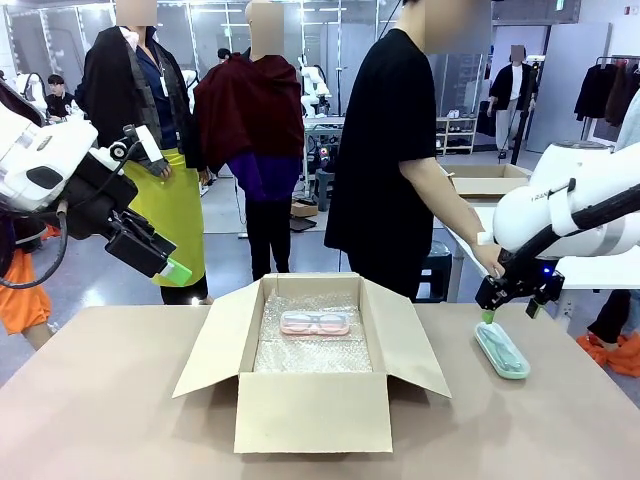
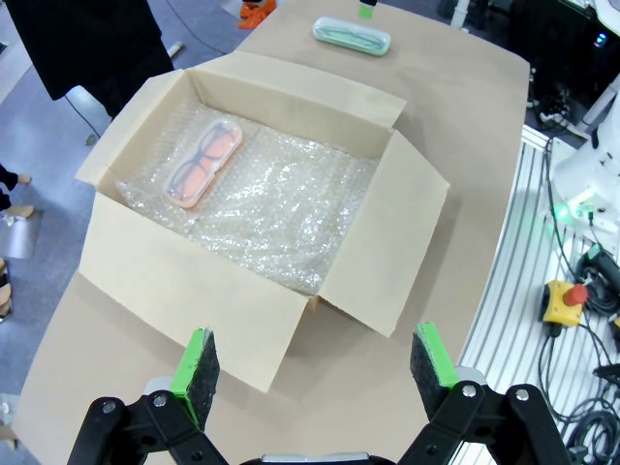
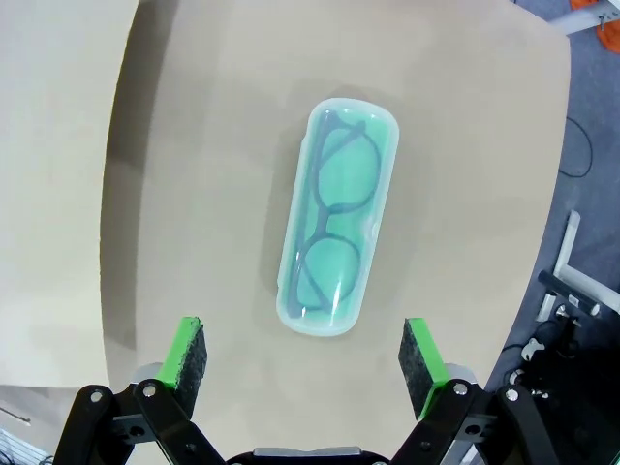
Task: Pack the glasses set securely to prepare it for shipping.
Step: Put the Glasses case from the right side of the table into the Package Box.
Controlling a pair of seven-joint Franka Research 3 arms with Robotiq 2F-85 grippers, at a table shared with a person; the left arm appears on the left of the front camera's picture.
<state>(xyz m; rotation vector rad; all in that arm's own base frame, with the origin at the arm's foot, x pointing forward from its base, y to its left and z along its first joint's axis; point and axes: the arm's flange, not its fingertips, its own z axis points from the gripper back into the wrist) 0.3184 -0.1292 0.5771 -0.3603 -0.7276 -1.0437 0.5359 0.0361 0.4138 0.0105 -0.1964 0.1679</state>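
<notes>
Front: the pink case [image 1: 314, 323] lies on bubble wrap [image 1: 300, 360] in the box [image 1: 310, 410]. The teal case [image 1: 501, 350] sits on the table [image 1: 100, 400] at the box's 3 o'clock, below our spread right gripper [image 1: 508, 312].

Left wrist: our left gripper [image 2: 315, 354] is spread and empty.

Right wrist: the teal case is near the centre. We judge we're fetching it; next we descend and pinch across its width.

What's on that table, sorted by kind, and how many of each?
Cardboard box: 1
Bubble-wrap sheet: 1, lining the box
Glasses cases: 2, the pink case inside the box and the teal case outside it
Total: 4
</notes>
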